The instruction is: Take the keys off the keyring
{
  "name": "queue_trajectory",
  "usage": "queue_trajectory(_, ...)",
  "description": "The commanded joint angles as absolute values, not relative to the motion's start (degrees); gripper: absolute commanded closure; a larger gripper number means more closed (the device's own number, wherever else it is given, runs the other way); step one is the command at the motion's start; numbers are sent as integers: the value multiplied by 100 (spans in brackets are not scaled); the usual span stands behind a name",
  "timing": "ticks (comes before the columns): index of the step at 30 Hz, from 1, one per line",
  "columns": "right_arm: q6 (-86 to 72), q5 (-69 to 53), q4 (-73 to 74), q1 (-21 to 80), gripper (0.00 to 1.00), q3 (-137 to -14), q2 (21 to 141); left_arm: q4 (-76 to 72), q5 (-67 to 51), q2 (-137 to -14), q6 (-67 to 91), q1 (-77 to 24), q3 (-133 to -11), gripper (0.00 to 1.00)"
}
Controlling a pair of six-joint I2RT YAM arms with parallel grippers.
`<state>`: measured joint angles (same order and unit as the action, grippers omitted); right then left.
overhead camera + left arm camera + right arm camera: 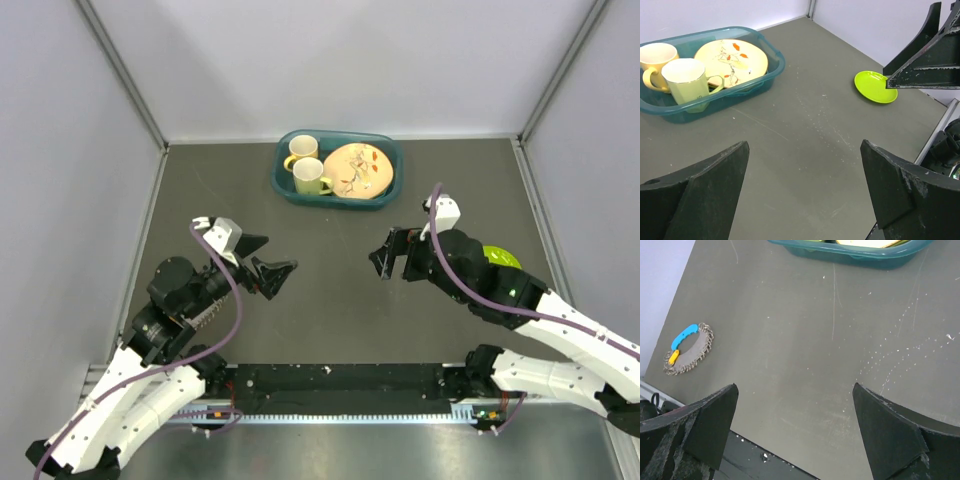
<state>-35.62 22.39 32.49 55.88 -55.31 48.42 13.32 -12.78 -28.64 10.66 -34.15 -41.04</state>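
The keys (688, 349) lie on the dark table at the left of the right wrist view, near the table's front edge: a teal-blue head piece, an orange-yellow one and a curved fringe of thin silvery metal. The keyring itself is too fine to make out. I cannot find the bunch in the top view, where the left arm covers that spot. My left gripper (276, 257) is open and empty above the table, as the left wrist view (805, 165) also shows. My right gripper (386, 254) faces it, open and empty (795, 410). Neither gripper is near the keys.
A teal tub (341, 135) at the back centre holds a yellow mug (301, 148), a pale green mug (310, 176) and a patterned plate (358, 170). A lime-green saucer (503, 257) lies under the right arm. Grey walls enclose the table on three sides.
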Motion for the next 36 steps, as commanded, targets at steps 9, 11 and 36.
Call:
queue_trajectory(9, -3718, 2399, 3111, 5625, 1, -5608, 4579, 1431, -160, -3479, 1914, -3401, -4376, 1)
queue_trajectory(11, -3726, 2382, 3111, 5634, 1, -5537, 4501, 1669, 385, -3707, 2056, -3401, -4639, 1)
queue_trajectory(36, -3595, 1872, 3015, 5634, 1, -5238, 3832, 5834, 3568, -4931, 6906, 667, -4668, 20)
